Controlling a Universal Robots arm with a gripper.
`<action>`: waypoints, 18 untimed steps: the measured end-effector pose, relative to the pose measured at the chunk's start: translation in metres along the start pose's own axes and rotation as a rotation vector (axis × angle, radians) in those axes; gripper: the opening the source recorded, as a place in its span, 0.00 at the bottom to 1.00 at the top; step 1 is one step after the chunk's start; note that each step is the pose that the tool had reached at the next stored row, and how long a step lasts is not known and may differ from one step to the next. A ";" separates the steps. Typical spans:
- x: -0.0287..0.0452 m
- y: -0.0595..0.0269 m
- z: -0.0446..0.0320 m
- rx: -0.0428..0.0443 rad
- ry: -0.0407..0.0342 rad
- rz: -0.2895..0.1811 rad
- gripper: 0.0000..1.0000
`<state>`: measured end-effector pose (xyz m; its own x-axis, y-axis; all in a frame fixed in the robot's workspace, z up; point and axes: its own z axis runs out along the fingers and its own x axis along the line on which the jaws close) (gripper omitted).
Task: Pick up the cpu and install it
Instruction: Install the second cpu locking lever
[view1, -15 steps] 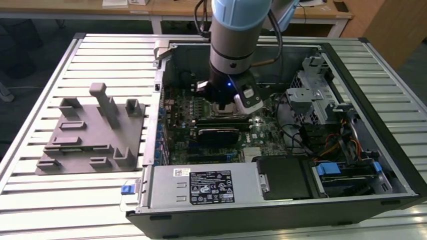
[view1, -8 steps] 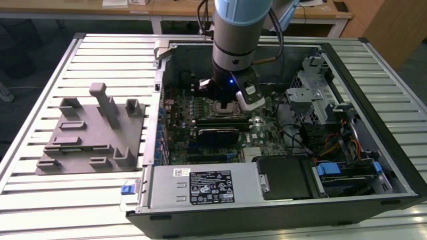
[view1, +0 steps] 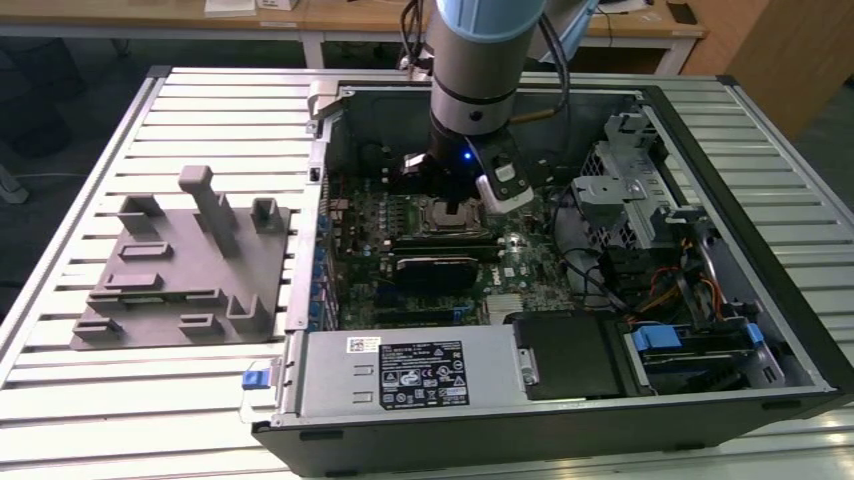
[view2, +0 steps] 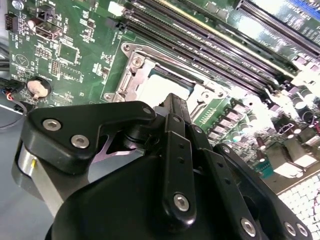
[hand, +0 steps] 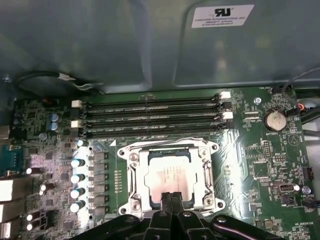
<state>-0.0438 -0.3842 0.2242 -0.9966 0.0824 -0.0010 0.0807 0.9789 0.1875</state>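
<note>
Hovering just above the socket frame (hand: 172, 176) on the motherboard (hand: 250, 165), the gripper (hand: 171, 199) has its fingers pressed together, grasping nothing. The cpu (hand: 168, 176) lies flat inside the frame, so the install step looks nearly complete; any further move calls for care around the seated chip.

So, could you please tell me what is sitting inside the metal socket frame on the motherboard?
The cpu lies flat inside the socket frame, its pale top showing. The gripper covers its near edge.
</note>
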 end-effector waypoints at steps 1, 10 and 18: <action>-0.0007 0.0011 0.0004 0.0032 -0.0005 0.001 0.11; -0.0041 0.0110 0.0034 0.0431 -0.0063 0.014 0.11; -0.0044 0.0170 0.0049 0.0530 -0.0074 0.015 0.11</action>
<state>-0.0380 -0.3670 0.2226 -0.9951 0.0987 -0.0058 0.0970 0.9860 0.1352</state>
